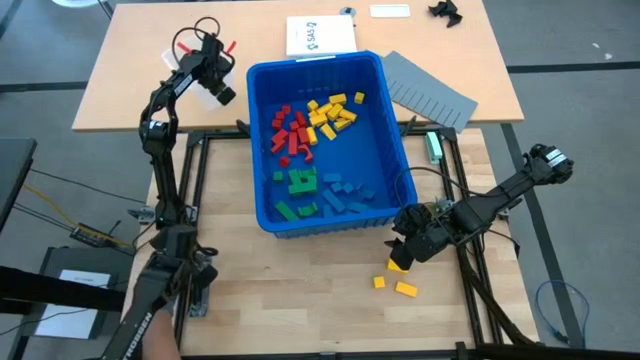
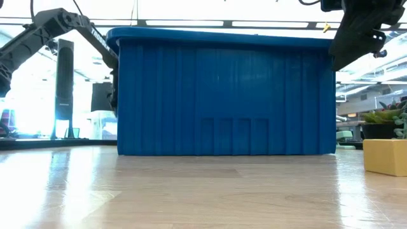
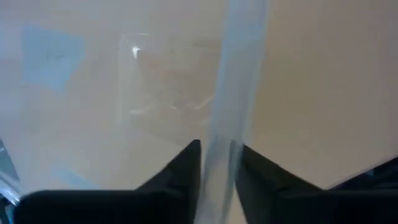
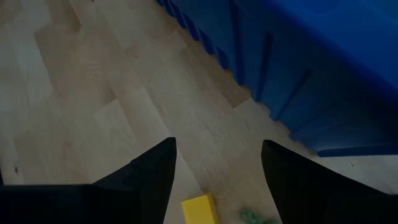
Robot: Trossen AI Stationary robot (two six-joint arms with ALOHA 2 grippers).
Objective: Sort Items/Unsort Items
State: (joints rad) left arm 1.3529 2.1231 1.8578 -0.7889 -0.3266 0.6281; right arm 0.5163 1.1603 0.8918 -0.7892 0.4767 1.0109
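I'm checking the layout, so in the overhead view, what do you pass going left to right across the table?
Left gripper → blue bin → right gripper, above the loose yellow blocks in front of the bin's right corner.

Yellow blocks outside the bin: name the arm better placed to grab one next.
Right. The right gripper hangs open well above the yellow blocks on the table by the blue bin's near right corner. The left gripper is up at the bin's far left corner, holding a thin clear plastic sheet.
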